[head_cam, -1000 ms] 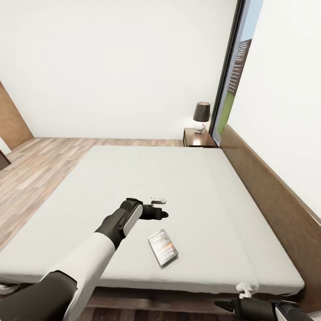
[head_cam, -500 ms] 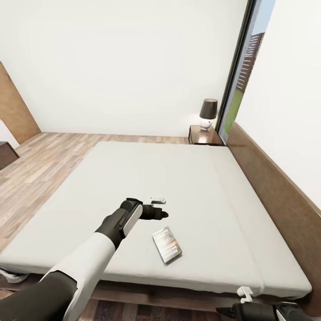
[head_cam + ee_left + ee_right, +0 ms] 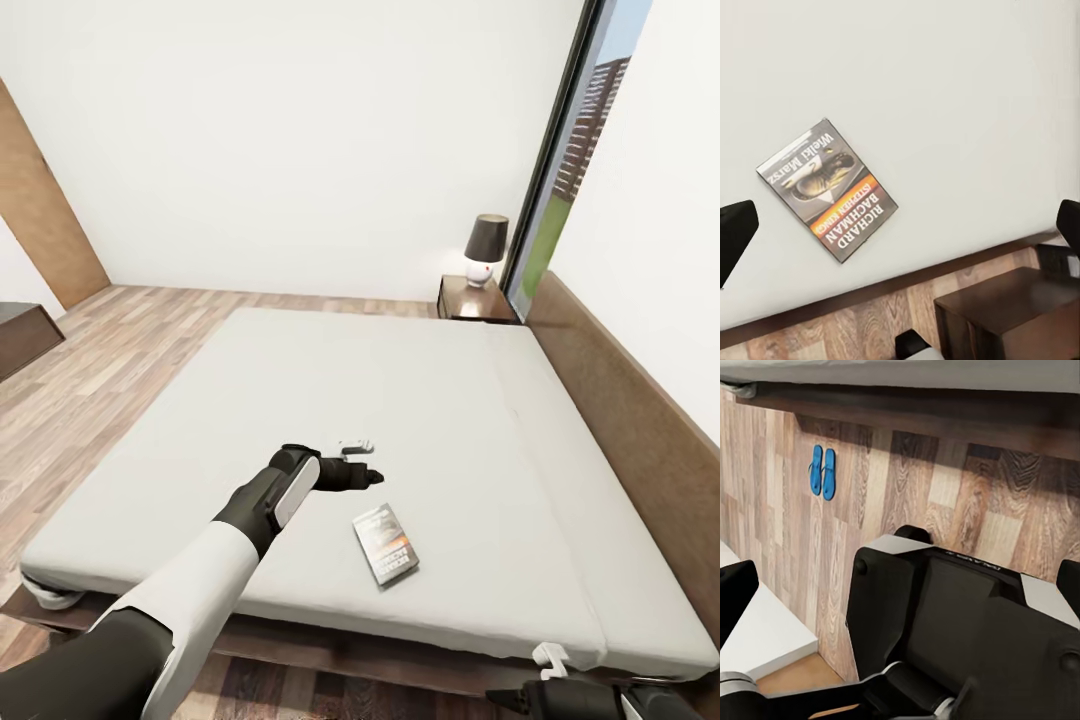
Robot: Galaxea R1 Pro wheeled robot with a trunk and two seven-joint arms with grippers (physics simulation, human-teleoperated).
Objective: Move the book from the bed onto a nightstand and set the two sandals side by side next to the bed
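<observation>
- Head view: the left gripper (image 3: 357,462) hovers over the light grey mattress of the bed (image 3: 420,400), arm stretched forward from the lower left, elbow low, wrist level. The book (image 3: 386,543) lies flat near the bed's near edge, just beside and nearer the robot than the jaws. The jaws hold nothing; how wide they stand is hard to read here. A nightstand (image 3: 478,299) with a lamp (image 3: 485,251) stands at the far corner by the headboard, well apart from the book. The right gripper (image 3: 545,660) sits low at the bed's near edge, arm tucked back; its opening cannot be told from here.
- Left wrist view: the book (image 3: 827,188) lies cover up, orange band and white lettering legible, clear of both dark fingertips (image 3: 735,232), which stand wide apart and empty. A sound pickup, as a judgement, calls for drawing the wrist back over the book and closing on its edge nearest the mattress rim, since a thin paperback on soft bedding offers little to pinch. A dark brown cabinet (image 3: 1012,319) shows below the bed's edge.
- Right wrist view: the two sandals (image 3: 823,472) lie side by side on the wood-plank floor (image 3: 967,495), close to the bed frame. The right fingertips (image 3: 736,594) stand wide apart, holding nothing.
</observation>
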